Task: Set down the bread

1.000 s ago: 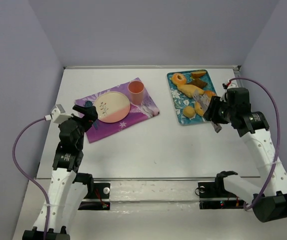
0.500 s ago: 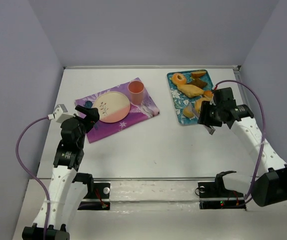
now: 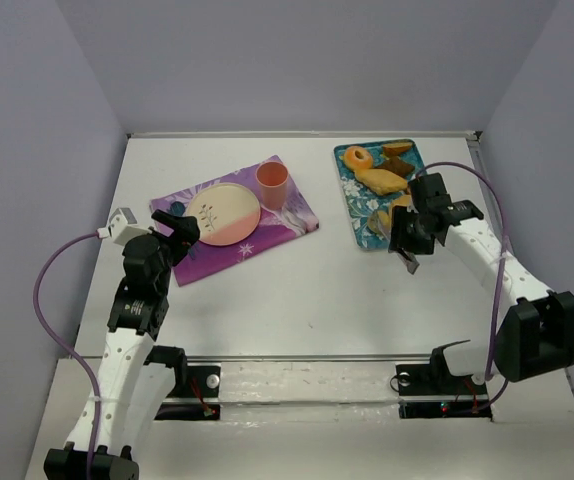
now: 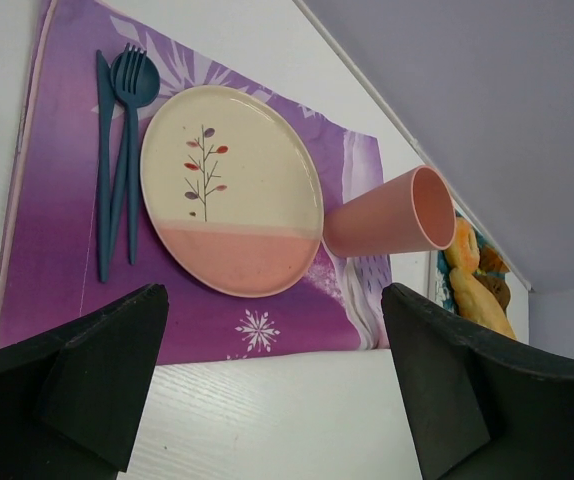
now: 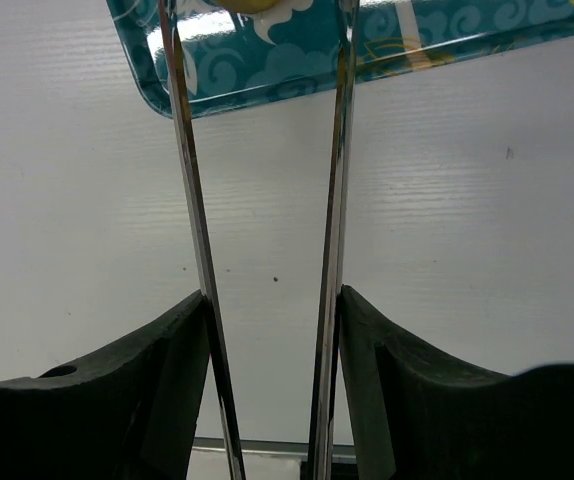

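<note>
Tongs [image 5: 339,180] reach over tray [image 5: 267,75] edge toward bread [image 3: 378,221]

Bread lies in the near-left corner of the tray, on the right side of the table [image 5: 447,250], apart from the donuts and the loaf further back. It is not yet placed, so this reads as the pick-up step.

Right gripper [image 5: 272,330] is clamped on the tongs, 1 pad against the outside of each metal arm. That hold makes sense: squeezing the pads would close the tong tips, so the bread can be lifted without the fingers touching the food. The 2 arms run from the pads across bare table and over the tray rim, and they stand spread, not pinched. A sliver of yellow shows between them at the very top of the wrist view. The tips are cut off there, so I cannot tell whether they touch the bread or only straddle it.

Left gripper [image 4: 272,290] hangs with its jaws wide apart and nothing between them, high over the near edge of the purple mat [image 4: 47,250]. It looks parked out of the way, its camera facing the plate [image 4: 229,190] and the cup [image 4: 392,215] just beside it. The plate is bare, which suggests it is where the bread should go, though the task does not say so
</note>
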{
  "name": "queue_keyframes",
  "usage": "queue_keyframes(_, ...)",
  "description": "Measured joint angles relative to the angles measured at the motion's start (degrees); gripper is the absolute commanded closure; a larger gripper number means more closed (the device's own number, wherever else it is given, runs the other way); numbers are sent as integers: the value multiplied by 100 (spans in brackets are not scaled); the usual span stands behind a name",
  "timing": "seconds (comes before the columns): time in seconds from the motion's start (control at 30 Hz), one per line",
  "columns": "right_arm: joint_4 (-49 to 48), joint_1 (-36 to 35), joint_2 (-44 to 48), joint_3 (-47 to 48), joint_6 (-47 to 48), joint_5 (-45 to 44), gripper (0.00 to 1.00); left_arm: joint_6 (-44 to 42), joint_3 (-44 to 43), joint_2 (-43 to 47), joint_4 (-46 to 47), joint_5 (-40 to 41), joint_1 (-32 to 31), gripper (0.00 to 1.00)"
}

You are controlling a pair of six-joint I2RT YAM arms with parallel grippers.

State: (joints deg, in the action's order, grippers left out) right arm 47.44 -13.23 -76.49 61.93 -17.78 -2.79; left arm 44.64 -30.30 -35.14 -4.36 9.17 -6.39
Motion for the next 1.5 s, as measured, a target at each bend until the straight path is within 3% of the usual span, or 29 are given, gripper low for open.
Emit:
queue_keyframes(0.27, -127, -72, -310, 33, 28, 85, 47, 0, 0, 0, 2, 0, 0, 1)
queue_keyframes(0.5, -251, -105, -466, 146, 20, 149, 69, 0, 0, 0, 7, 0, 0, 1)
queue_keyframes(0.7, -334, -109, -332, 205, -48, 166, 71, 0, 0, 4, 7, -11, 0, 1)
queue_keyframes(0.93, -321, -151, 708, 295, -57, 621, 73, 20, 0, 72, 9, -52, 0, 1)
queue_keyframes(1.1, -498, -1021, 981, 671, 15, 901, 73, 70, 0, 83, 0, -168, 0, 1)
queue_keyframes(1.3, -1224, -2944, -81, 1591, 417, 1036, 72, 109, 0, 114, -127, -317, 0, 1)
queue_keyframes(1.5, -1705, -3545, -2371, 3379, 831, 1047, 68, 160, 0, 485, -433, -535, -4, 1)
